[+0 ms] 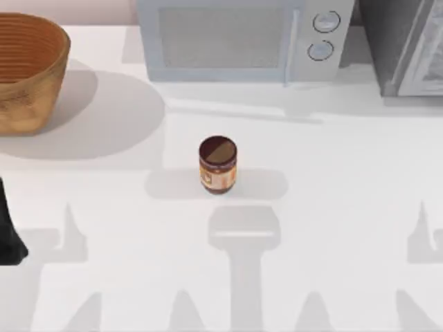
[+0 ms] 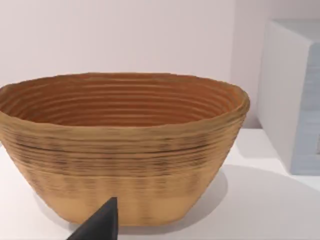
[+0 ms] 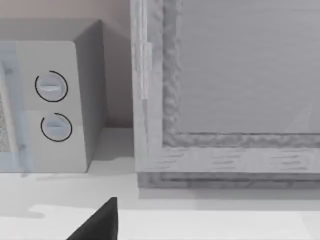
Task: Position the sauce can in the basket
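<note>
The sauce can [image 1: 218,164] stands upright near the middle of the table, dark brown on top with an orange-yellow label, and nothing touches it. The basket [image 1: 28,72] sits at the far left back corner, a wide woven tan bowl. The left wrist view shows the basket [image 2: 120,150] close up, its ribbed orange-brown inside holding nothing. My left arm [image 1: 8,228] is a dark shape at the table's left edge, well left of the can. A dark tip of my left gripper [image 2: 97,225] shows before the basket. A dark tip of my right gripper [image 3: 97,222] faces the back appliances.
A grey microwave [image 1: 242,38] with two round knobs [image 1: 325,22] stands along the back, behind the can. A second grey appliance [image 1: 408,45] fills the back right corner and looms in the right wrist view as a framed panel [image 3: 240,95]. White tabletop lies between can and basket.
</note>
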Robot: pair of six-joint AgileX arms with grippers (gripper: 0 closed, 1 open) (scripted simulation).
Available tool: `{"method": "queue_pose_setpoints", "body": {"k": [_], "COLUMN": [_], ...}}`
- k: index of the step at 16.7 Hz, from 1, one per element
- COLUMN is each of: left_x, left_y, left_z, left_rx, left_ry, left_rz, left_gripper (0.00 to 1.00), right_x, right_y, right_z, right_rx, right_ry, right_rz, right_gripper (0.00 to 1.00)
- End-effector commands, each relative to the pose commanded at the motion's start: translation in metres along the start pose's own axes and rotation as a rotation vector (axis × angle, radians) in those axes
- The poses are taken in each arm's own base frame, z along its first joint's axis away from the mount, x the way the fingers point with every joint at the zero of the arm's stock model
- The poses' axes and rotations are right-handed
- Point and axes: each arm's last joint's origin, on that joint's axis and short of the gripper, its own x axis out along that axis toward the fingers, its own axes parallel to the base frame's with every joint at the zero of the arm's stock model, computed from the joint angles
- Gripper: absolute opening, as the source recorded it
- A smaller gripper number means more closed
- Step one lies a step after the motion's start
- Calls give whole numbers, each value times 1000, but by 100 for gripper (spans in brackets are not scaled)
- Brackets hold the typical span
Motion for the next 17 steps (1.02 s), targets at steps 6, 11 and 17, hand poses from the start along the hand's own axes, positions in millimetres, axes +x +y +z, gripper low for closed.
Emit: {"method": "queue_pose_setpoints", "body": {"k": [6, 11, 17], "left_x": [4, 31, 112], "left_y": [-2, -8, -22], "left_z": [14, 52, 77], "left_rx": [2, 6, 9], "left_ry": [-16, -41, -49], "left_rz": [-53, -230, -559], "left_gripper": [100, 100, 100], "right_x": [0, 0, 0], "right_y": [0, 0, 0], "right_z": [0, 0, 0], "right_rx": [0, 0, 0], "right_ry": [0, 0, 0], "right_rz": [0, 0, 0], "right_gripper": [100, 100, 100]}}
